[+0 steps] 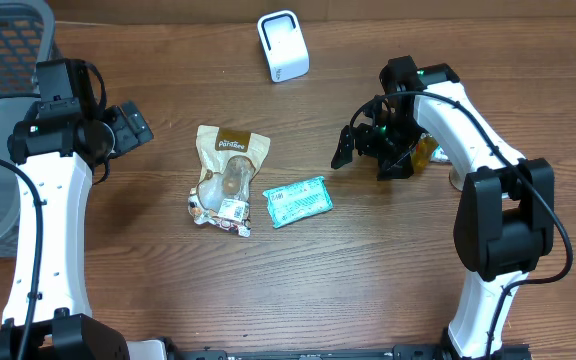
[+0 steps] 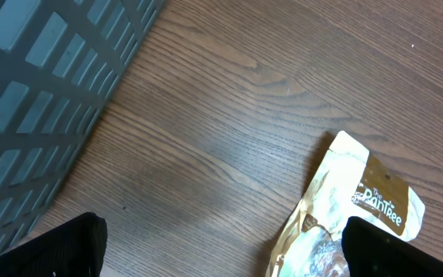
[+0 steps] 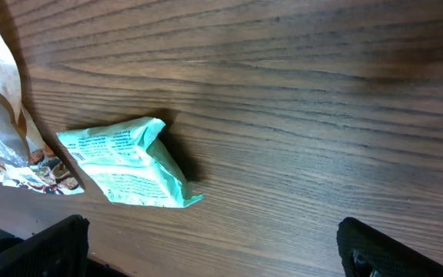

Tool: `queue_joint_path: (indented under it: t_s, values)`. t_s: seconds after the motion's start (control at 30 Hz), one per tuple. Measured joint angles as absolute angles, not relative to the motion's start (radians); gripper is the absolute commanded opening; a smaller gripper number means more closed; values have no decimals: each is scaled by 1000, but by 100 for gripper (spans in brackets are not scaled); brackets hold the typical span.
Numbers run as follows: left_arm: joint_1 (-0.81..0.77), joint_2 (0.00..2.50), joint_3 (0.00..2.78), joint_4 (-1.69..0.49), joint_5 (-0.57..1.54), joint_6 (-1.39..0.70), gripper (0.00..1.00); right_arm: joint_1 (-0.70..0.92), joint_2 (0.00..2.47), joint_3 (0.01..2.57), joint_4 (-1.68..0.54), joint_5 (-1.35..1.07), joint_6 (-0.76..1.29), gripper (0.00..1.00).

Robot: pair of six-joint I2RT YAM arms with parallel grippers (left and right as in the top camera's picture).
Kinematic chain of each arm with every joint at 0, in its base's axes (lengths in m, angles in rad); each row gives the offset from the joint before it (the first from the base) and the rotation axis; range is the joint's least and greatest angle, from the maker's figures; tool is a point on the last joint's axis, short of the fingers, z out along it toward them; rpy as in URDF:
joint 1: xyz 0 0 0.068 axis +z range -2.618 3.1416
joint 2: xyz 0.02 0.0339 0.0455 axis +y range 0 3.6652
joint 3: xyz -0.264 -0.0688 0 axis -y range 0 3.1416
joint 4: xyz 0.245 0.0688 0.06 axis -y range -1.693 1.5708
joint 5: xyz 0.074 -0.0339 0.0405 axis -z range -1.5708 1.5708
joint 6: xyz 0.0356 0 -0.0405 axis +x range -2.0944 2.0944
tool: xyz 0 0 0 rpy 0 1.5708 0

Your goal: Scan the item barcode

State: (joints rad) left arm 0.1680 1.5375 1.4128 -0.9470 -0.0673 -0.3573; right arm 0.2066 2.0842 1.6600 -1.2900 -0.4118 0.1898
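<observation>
Two things lying flat on the counter (image 1: 368, 290) here: a teal packet (image 3: 125, 169) about in the middle, and a tan snack pouch (image 1: 226, 175) just to its left, the corners near or maybe touching, hard to tell from above. The white scanner (image 1: 283, 46) sits well apart at the far edge

The right hand (image 3: 218, 254) hovers near the teal packet with its fingers spread wide and nothing between them. The left hand (image 2: 225, 258) is the same, fully released and empty, hanging over by the pouch's top edge

My guess is the teal one goes first. It looks light, soft and crinkly, a puffy film wrapper that will probably buckle and slide on smooth wood. I'd pinch it across the narrow way near one sealed end, so the printed face stays uncovered. Can't make out where its barcode is. The pouch looks floppier, and its glossy film might be slippery
</observation>
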Motion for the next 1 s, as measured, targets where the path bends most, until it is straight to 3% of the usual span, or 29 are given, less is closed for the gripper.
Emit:
queue_joint_path:
  t_s: [0.77, 1.0]
  values:
    - [168, 1538, 1413, -947, -67, -357, 100, 212, 2057, 1659, -1348, -491, 143, 95]
    - [168, 1538, 1413, -947, -67, -357, 100, 258, 2049, 1545, -1240, -496, 136, 91]
